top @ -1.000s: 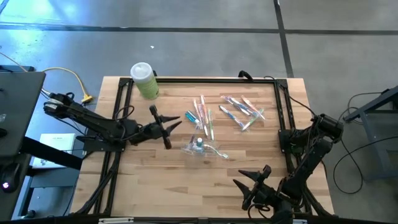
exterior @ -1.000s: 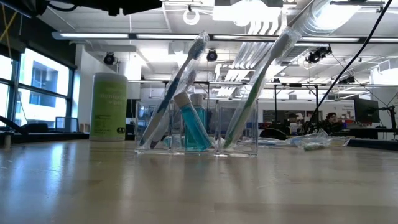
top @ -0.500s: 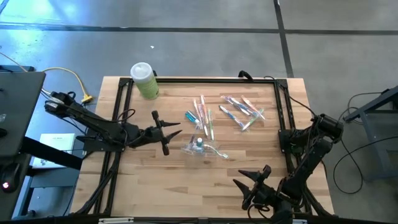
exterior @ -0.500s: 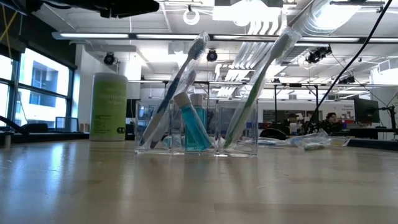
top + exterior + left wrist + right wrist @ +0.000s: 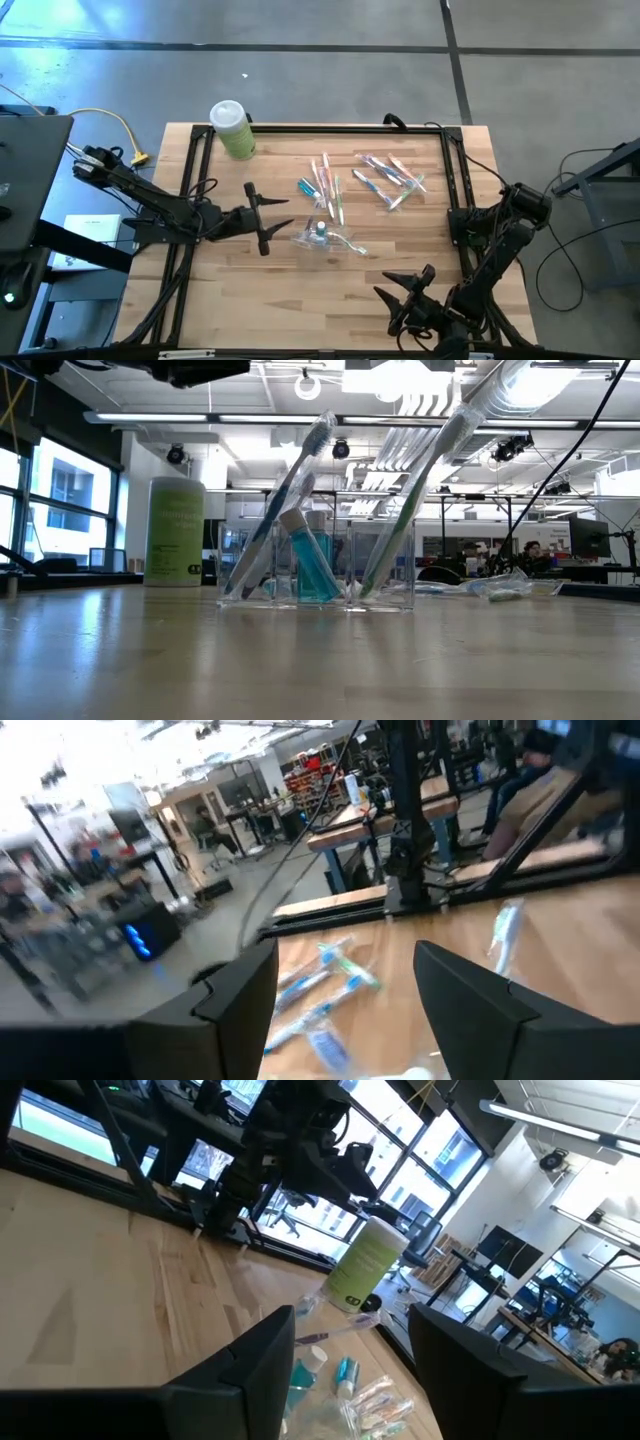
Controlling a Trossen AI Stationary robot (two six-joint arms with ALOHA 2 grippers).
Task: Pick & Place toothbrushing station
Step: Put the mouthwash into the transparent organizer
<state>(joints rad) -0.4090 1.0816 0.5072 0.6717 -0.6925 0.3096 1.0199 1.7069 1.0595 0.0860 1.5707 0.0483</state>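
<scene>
The left gripper [image 5: 268, 214], jaws standing apart and empty, is hovering just left of the clear holder [image 5: 318, 238], nearer than the right gripper [image 5: 405, 290], jaws apart.

On the wooden counter [image 5: 250, 290], a clear holder [image 5: 322, 238] is flanked by the left hand [image 5: 272, 213], fingers spread and empty, while the right hand [image 5: 400, 295] is parked near the front edge.

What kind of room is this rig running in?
Most likely a robotics lab or workshop: the wooden table stands on a bare concrete floor, with rows of ceiling strip lights and more workbenches behind, and a person seated at a far desk.
</scene>
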